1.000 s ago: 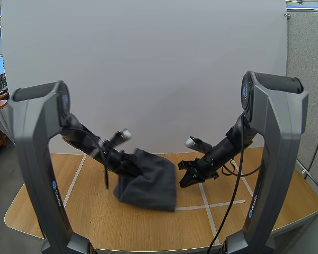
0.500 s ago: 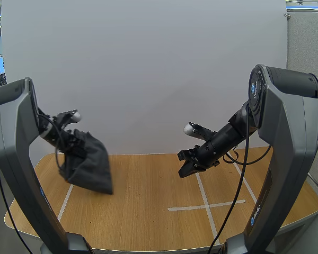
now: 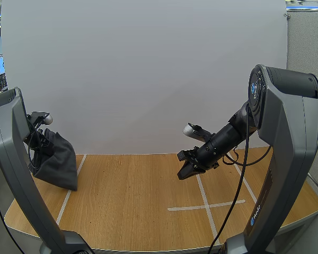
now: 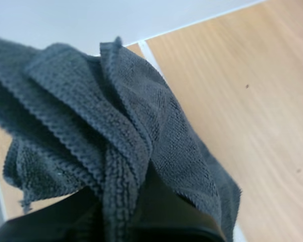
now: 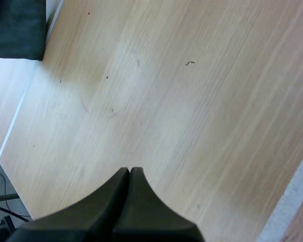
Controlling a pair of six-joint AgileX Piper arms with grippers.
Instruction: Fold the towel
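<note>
The dark grey towel (image 3: 58, 161) hangs bunched from the left jaws, well to the left of the white tape cross (image 3: 205, 205) on the tabletop (image 3: 132, 211). The left arm (image 3: 10, 159) cuts off its edge. Cloth drapes over the pinch, but the jaws are clamped on a fold. The right jaws hover just beyond the cross, pressed together on nothing.

The towel (image 4: 141, 126) is dark grey terry cloth, matt, with a rough looped pile and a ribbed stitched hem. The surface (image 5: 166, 101) is pale wood, smooth with fine grain and a soft sheen, crossed by matt white tape (image 3: 222, 203). The right pincer (image 5: 130, 171) looks matt black plastic.
</note>
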